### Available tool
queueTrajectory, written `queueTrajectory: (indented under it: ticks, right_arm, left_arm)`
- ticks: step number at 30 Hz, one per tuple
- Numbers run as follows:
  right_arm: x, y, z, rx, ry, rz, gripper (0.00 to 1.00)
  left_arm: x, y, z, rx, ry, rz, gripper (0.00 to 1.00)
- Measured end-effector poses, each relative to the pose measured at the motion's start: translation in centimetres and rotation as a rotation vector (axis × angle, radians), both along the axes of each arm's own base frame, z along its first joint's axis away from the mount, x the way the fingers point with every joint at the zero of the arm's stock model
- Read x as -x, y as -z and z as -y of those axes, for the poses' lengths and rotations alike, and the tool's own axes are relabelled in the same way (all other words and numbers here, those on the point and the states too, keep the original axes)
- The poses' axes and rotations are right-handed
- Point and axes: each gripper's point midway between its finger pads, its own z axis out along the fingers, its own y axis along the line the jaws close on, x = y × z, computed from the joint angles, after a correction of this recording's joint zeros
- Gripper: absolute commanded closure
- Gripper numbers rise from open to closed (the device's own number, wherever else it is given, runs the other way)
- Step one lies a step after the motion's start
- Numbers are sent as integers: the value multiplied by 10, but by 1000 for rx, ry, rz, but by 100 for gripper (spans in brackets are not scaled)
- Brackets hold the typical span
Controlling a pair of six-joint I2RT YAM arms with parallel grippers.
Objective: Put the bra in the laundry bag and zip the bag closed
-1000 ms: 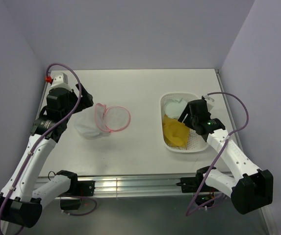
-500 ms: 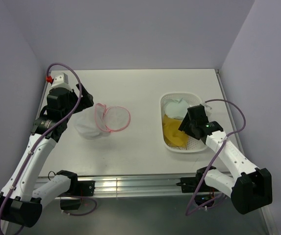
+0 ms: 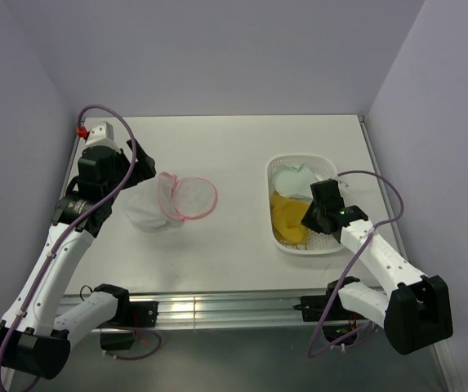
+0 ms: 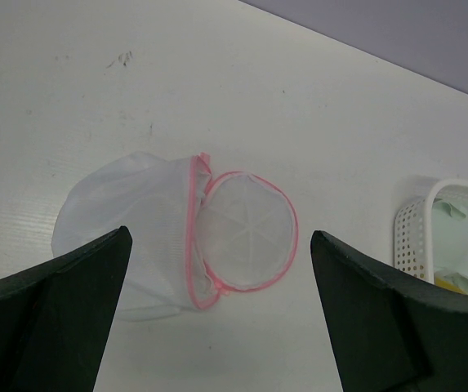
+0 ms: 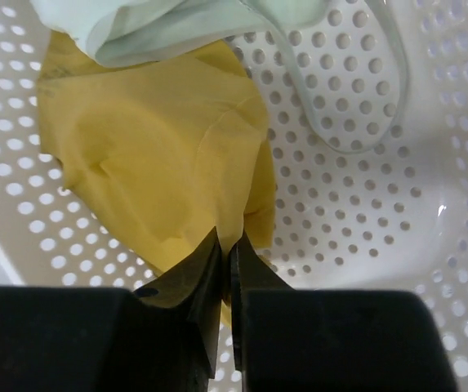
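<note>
The mustard-yellow bra [image 5: 160, 155] lies in the white perforated basket [image 3: 325, 242] at the right. My right gripper [image 5: 227, 241] is down in the basket, shut on a fold of the bra [image 3: 287, 216]. The laundry bag [image 3: 156, 208], a white mesh pouch with a pink zipper rim, lies left of centre with its round lid [image 4: 246, 233] flipped open beside it. My left gripper [image 4: 217, 327] hovers above the laundry bag [image 4: 127, 220], open, with nothing between its fingers.
A pale mint-white garment [image 5: 160, 28] lies over the far end of the bra in the basket [image 5: 364, 188], also visible from above as the mint garment [image 3: 291, 176]. The basket stands near the table's right edge [image 3: 376, 175]. Purple cables loop off both arms.
My right gripper has dropped lower into the basket and gone from open to shut on the bra's fold. The left arm and the laundry bag have not moved.
</note>
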Motion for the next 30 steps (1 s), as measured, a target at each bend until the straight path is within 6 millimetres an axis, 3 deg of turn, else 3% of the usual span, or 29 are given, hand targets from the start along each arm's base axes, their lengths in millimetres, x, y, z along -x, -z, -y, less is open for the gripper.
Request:
queueTrajectory:
  ticks: [2,6,20,30]
  right_arm:
    - [0,-3,0,-1,0,8,99]
    - [-5,-25,1,-3,2,50,100]
    - [-33,-178,16,5,26,373,100]
    - [-46,-279,-21,-127,-103,565,100]
  left_arm:
    - [0,0,0,0,0,0,1]
    - [0,0,0,0,0,0,1]
    - [0,0,0,0,0,0,1]
    - [-1,2,0,-1,0,-5,1]
